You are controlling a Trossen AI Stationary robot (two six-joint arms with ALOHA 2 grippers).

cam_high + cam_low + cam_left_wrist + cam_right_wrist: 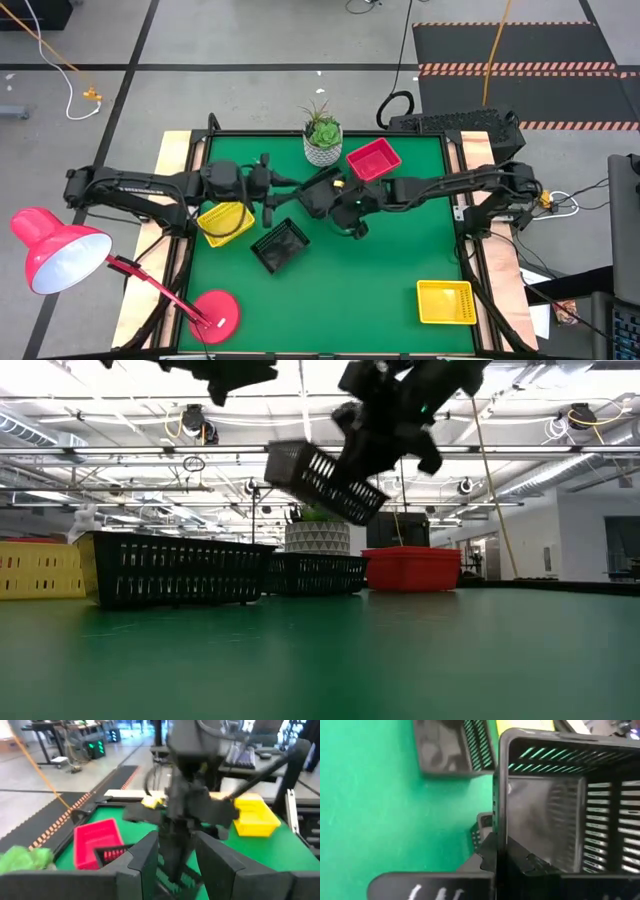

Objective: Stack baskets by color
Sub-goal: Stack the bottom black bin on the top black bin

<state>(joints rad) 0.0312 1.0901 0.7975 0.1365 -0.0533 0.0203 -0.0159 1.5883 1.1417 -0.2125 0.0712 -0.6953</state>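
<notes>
My right gripper [502,855] is shut on a black mesh basket [325,482] and holds it in the air over the table's middle [315,188]. Two more black baskets [175,570] [315,573] rest on their bottoms on the green mat. A red basket [373,160] sits at the far side next to the plant pot. One yellow basket [225,222] lies under my left arm, another [446,302] at the near right. My left gripper [175,862] stands open, just left of the held basket and apart from it. My right gripper pinches one side wall of the black basket at its rim [500,820], with one finger [530,862] inside the basket and the other [485,855] outside. The basket is lifted clear of the table and hangs tilted, its free end higher [285,460].
A white pot with a green plant [322,140] stands at the far edge of the mat. A red lamp [60,255] leans in from the left, its round base [215,312] at the near left corner. Bare green mat lies in the near middle.
</notes>
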